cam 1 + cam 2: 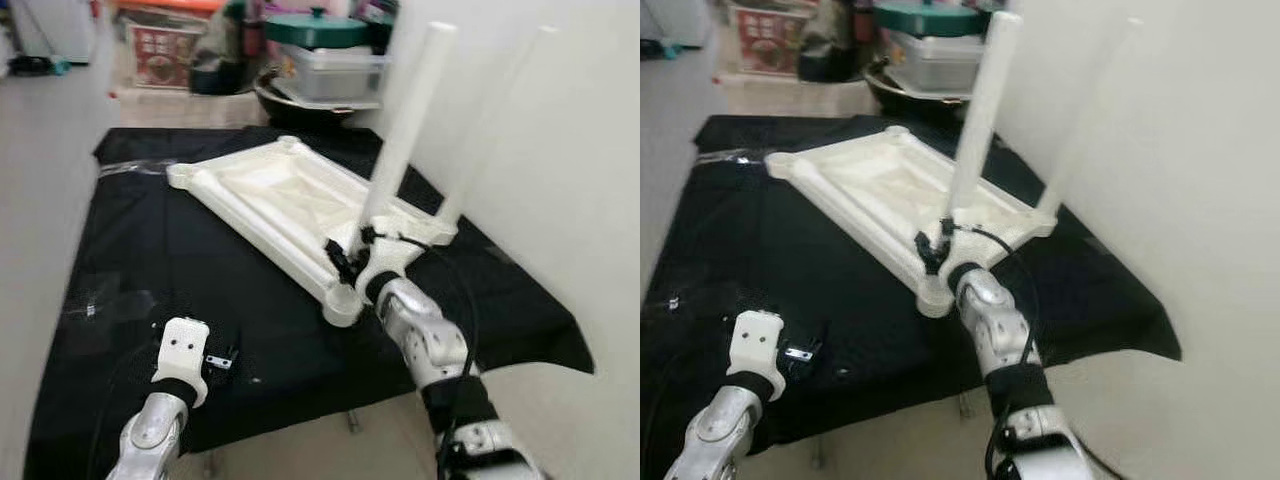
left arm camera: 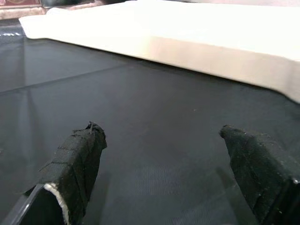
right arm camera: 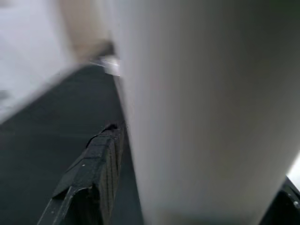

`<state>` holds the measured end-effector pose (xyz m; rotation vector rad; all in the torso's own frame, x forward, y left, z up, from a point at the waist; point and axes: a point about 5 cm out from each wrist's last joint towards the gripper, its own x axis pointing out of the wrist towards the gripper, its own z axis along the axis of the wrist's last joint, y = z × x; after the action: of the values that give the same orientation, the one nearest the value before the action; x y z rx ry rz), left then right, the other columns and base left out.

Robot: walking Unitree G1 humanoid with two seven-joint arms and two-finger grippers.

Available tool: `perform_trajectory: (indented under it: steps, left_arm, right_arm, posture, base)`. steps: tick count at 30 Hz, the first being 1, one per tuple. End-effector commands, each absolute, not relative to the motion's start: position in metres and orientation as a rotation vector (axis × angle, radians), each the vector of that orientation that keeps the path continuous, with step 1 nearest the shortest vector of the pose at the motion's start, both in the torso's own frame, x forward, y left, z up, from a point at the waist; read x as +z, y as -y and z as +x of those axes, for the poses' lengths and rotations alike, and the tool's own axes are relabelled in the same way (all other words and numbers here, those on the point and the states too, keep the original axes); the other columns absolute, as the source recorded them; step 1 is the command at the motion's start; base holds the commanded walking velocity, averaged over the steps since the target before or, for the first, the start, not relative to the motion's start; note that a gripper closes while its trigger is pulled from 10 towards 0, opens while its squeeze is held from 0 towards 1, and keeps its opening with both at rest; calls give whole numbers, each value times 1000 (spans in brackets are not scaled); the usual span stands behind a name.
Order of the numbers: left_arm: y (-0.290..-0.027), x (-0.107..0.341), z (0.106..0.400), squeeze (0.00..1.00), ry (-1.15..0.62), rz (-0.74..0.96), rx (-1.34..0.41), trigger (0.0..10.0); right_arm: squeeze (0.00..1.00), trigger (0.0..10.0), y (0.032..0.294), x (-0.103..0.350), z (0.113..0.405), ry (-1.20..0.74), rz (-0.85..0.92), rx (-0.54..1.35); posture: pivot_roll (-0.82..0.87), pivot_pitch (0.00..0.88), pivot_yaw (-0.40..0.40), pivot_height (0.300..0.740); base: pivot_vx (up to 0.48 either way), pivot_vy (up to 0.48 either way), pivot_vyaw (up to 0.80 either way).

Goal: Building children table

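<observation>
**Upside-down kids table, one leg in the gripper**

So the white tabletop (image 1: 290,200) is lying flipped over on a black cloth (image 1: 150,260) spread over a table, sitting at an angle with its ribbed underside facing up. The right gripper (image 1: 350,255) is right at the near edge of the tabletop, fingers clamped around the base of a white leg (image 1: 405,125) that stands tilted up and away from it. In the right wrist view that leg (image 3: 201,112) is pressed up between the black fingers (image 3: 93,164), one on each side of it. A second white leg (image 1: 490,120) rises just past the gripper from the corner nearest the white wall (image 1: 560,180), looking blurry against it.

Room-wise: on the wall side of the right gripper it's tight, the tabletop corner and cloth edge run close along the wall. On the other side there's lots of bare black cloth.

The left gripper (image 1: 218,362) hovers low over that bare cloth, well apart from the tabletop, fingers spread with nothing between them. From the left wrist view, the long edge of the tabletop (image 2: 211,51) runs across ahead of the fingertips (image 2: 89,140), with plain cloth in between.

Past the far end of the tabletop there's household clutter: a green-lidded container (image 1: 318,30) and a red box (image 1: 160,50).
</observation>
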<state>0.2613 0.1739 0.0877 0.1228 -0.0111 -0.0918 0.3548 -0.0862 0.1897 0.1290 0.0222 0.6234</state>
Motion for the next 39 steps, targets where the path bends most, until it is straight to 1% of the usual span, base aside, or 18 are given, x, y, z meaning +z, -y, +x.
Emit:
perform_trajectory:
  steps: [1, 4, 5, 6, 7, 9, 15, 16, 21, 22, 23, 24, 29, 31, 33, 36, 37, 39]
  left_arm:
    - [-172, 83, 260, 0, -5, 121, -99, 10000]
    - [-172, 84, 260, 0, -4, 121, -99, 10000]
    - [-172, 84, 260, 0, -4, 121, -98, 10000]
    - [-172, 83, 259, 0, -4, 121, -97, 10000]
    - [-172, 83, 259, 0, -4, 121, -96, 10000]
    - [-172, 83, 259, 0, -4, 121, -95, 10000]
    - [-174, 83, 258, 0, -8, 121, -88, 10000]
    - [-174, 82, 258, 0, -10, 121, -90, 10000]
    - [-173, 82, 257, 0, -12, 120, -95, 10000]
    - [-173, 82, 258, 0, -14, 121, -99, 10000]
    - [-173, 82, 258, 0, -14, 121, -99, 10000]
    - [-173, 82, 258, 0, -14, 121, -100, 10000]
    - [-173, 82, 258, 0, -16, 122, -104, 10000]
    - [-173, 82, 259, 0, -15, 123, -106, 10000]
    - [-174, 82, 260, 0, -13, 124, -101, 10000]
    - [-174, 83, 260, 0, -12, 124, -98, 10000]
    - [-174, 83, 260, 0, -11, 125, -97, 10000]
    - [-174, 82, 260, 0, -11, 125, -97, 10000]
  right_arm:
    - [0, 10000, 66, 205, 345, 46, 115, 828]
    - [0, 10000, 61, 206, 340, 74, 63, 954]
    - [0, 4627, 55, 201, 338, 69, 49, 997]
    - [0, 4627, 52, 198, 337, 64, 41, 1025]
    - [0, 1333, 46, 194, 334, 56, 41, 1051]
    - [0, 0, 42, 191, 333, 55, 48, 1063]
    - [0, 0, 37, 182, 343, 22, 39, 904]
    - [0, 0, 56, 167, 362, -89, 2, 556]
    - [0, 0, 91, 152, 374, -163, -103, 96]
    - [0, 6275, 96, 153, 366, -144, -101, 0]
    - [0, 6275, 96, 153, 366, -144, -101, 0]
    - [0, 10000, 93, 155, 364, -134, -87, 18]
    - [0, 10000, 75, 165, 357, -68, -26, 195]
    - [824, 10000, 71, 179, 358, -7, 56, 308]
    - [1000, 10000, 78, 194, 366, 54, 126, 360]
    - [1000, 10000, 80, 204, 373, 74, 117, 387]
    - [0, 10000, 81, 212, 379, 78, 107, 422]
    - [0, 10000, 82, 215, 381, 80, 113, 438]
  posture:
    - [155, 0, -150, 740]
    - [161, 0, -154, 740]
    - [163, 0, -156, 740]
    - [164, 0, -157, 740]
    - [170, 0, -162, 740]
    - [170, 0, -162, 740]
    - [173, 0, -163, 740]
    - [159, 0, -154, 740]
    - [159, 0, -151, 740]
    - [148, 0, -142, 740]
    - [148, 0, -142, 740]
    - [148, 0, -142, 740]
    - [144, 0, -138, 740]
    - [152, 0, -142, 740]
    - [154, 0, -145, 740]
    - [160, 0, -150, 740]
    - [161, 0, -151, 740]
    - [162, 0, -151, 740]
  base:
    - [0, 0, 0]
    - [0, 0, 0]
    - [0, 0, 0]
    - [0, 0, 0]
    - [0, 0, 0]
    - [0, 0, 0]
    - [0, 0, 0]
    - [0, 0, 0]
    - [0, 0, 0]
    - [0, 0, 0]
    - [0, 0, 0]
    - [0, 0, 0]
    - [0, 0, 0]
    - [0, 0, 0]
    - [0, 0, 0]
    - [0, 0, 0]
    - [0, 0, 0]
    - [0, 0, 0]
